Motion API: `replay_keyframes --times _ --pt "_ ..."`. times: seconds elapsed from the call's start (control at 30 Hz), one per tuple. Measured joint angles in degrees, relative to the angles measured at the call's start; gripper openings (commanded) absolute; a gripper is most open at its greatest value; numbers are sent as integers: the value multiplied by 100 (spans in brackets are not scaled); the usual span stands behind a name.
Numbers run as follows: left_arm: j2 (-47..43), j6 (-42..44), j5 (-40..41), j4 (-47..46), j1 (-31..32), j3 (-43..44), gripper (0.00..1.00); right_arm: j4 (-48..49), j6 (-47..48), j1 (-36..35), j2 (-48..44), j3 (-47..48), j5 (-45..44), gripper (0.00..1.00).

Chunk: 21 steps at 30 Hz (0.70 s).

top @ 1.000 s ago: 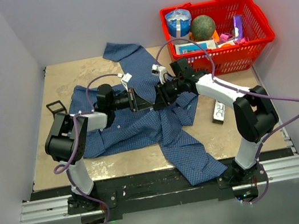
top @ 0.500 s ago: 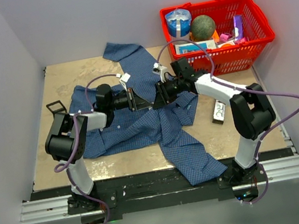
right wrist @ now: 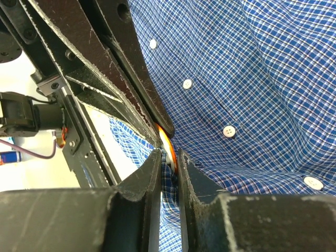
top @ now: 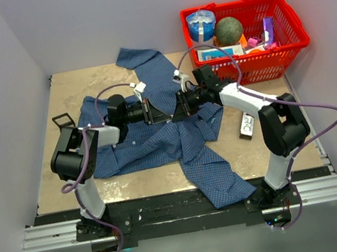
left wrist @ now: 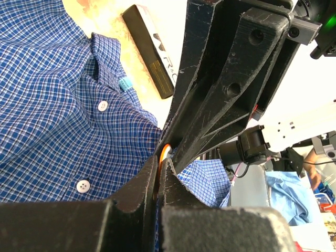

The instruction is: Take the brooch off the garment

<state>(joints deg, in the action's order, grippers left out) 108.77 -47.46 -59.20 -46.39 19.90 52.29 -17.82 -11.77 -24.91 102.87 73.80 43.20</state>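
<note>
The garment [top: 158, 144], a blue checked shirt, lies spread over the middle of the table. My left gripper [top: 158, 113] and right gripper [top: 172, 110] meet tip to tip above its chest; from the top view the brooch is hidden between them. In the left wrist view my left gripper [left wrist: 160, 160] is shut on the orange edge of the brooch [left wrist: 165, 151], with the right fingers [left wrist: 220, 79] pressing in from above. In the right wrist view my right gripper [right wrist: 169, 155] is shut on a fold of shirt [right wrist: 252, 79] right behind the brooch [right wrist: 168, 143].
A red basket [top: 232, 4] full of items stands at the back right. A slim black-and-white box [top: 246, 127] lies right of the shirt, also in the left wrist view [left wrist: 149, 50]. A small black object [top: 63, 121] lies at the left.
Both grippers stay pinched together at the brooch. The right arm has shifted slightly left, and the meeting point has stayed at practically the same place.
</note>
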Motion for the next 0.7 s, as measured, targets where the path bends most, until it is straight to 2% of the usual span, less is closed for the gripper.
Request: replay_keyframes --times 0.07,0.13,0.27,0.37,0.57,0.7 --pt "2 0 20 7 0 0 0 2 -46 0 17 2 -31 7" --pt "11 2 70 20 0 2 0 -22 -66 -26 37 26 -155 8" --pt "72 4 201 63 0 2 0 -317 22 -249 59 236 -848 7" --pt "107 13 293 151 0 2 0 -560 87 -518 59 393 -1694 2" --pt "177 44 472 227 -4 2 0 -872 389 -1110 55 625 -3375 4" --pt "214 52 538 229 -2 2 0 -870 721 -1427 55 636 -4275 9"
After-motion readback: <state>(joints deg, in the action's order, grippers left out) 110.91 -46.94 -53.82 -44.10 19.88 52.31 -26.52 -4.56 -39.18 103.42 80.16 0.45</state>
